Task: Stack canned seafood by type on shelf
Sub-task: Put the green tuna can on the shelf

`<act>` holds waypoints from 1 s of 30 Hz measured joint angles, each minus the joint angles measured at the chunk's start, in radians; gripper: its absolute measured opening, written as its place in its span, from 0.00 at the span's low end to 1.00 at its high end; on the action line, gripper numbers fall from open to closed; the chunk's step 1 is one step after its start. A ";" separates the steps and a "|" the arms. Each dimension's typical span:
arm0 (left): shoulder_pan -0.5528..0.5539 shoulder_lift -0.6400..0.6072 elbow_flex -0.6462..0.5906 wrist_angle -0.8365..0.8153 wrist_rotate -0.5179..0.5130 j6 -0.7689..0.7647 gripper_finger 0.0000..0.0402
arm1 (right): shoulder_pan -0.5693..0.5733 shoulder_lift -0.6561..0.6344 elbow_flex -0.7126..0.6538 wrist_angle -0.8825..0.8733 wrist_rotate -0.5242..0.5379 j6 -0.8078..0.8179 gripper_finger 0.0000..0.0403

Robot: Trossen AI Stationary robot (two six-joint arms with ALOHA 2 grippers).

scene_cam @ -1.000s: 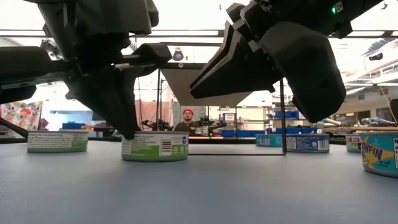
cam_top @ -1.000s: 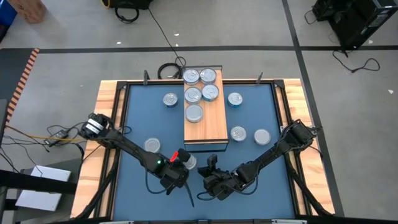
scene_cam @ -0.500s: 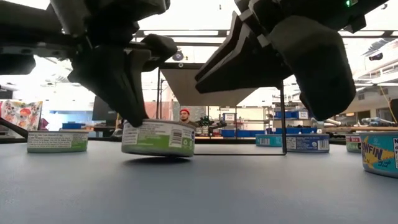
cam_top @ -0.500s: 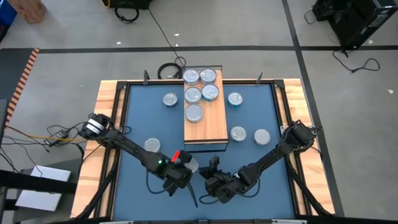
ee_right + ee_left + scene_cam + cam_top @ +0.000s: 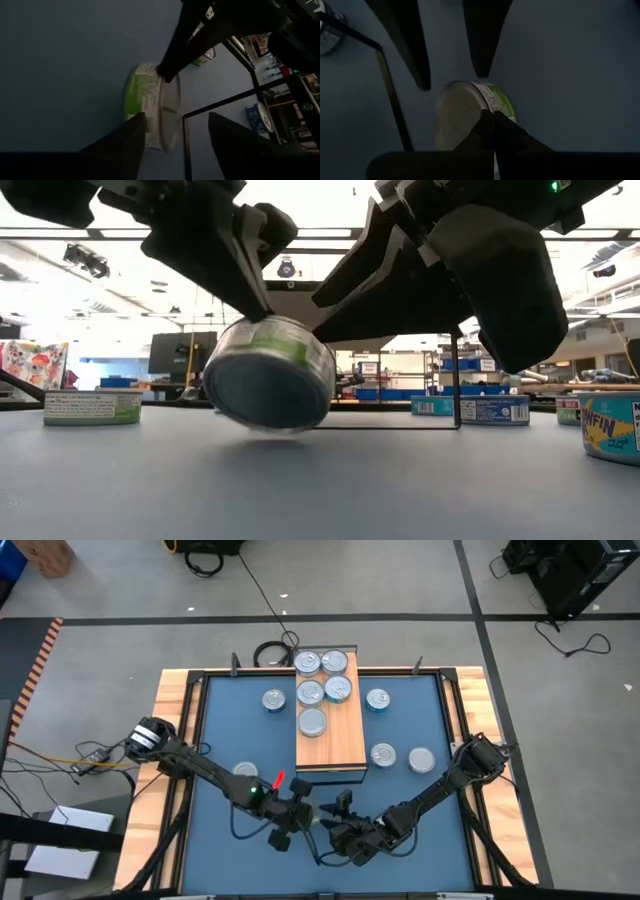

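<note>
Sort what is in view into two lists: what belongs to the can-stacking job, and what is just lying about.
Belongs to the job:
- green-label tin, tilted, pinched by the left gripper
- right gripper, open beside it
- five tins on the shelf
- loose tins on the mat

Lying about:
- black cable coil
- cardboard box on the floor

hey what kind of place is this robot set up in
Probably a robotics lab or workshop. The low view shows an open room with ceiling strip lights and blue storage bins beyond the table; from above, cables trail over a bare grey floor.
</note>
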 joint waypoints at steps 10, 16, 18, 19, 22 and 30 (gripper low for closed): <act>0.005 -0.002 0.000 0.020 0.022 -0.006 0.00 | 0.000 0.000 0.000 0.000 0.010 0.000 0.66; 0.005 -0.012 0.001 0.052 0.023 -0.010 0.00 | 0.000 0.000 0.000 -0.001 0.025 -0.001 0.67; 0.005 -0.016 0.001 0.051 0.029 -0.010 0.00 | 0.000 0.000 0.000 0.003 0.025 0.000 0.67; 0.005 -0.017 0.001 0.052 0.033 -0.011 0.00 | 0.000 0.000 0.000 0.003 0.025 0.000 0.67; 0.005 -0.021 0.001 0.027 0.036 -0.011 0.00 | 0.000 0.000 0.000 0.002 0.015 0.003 0.67; -0.010 -0.021 0.001 -0.044 0.031 0.011 0.05 | -0.001 0.000 0.000 -0.003 -0.012 0.026 0.68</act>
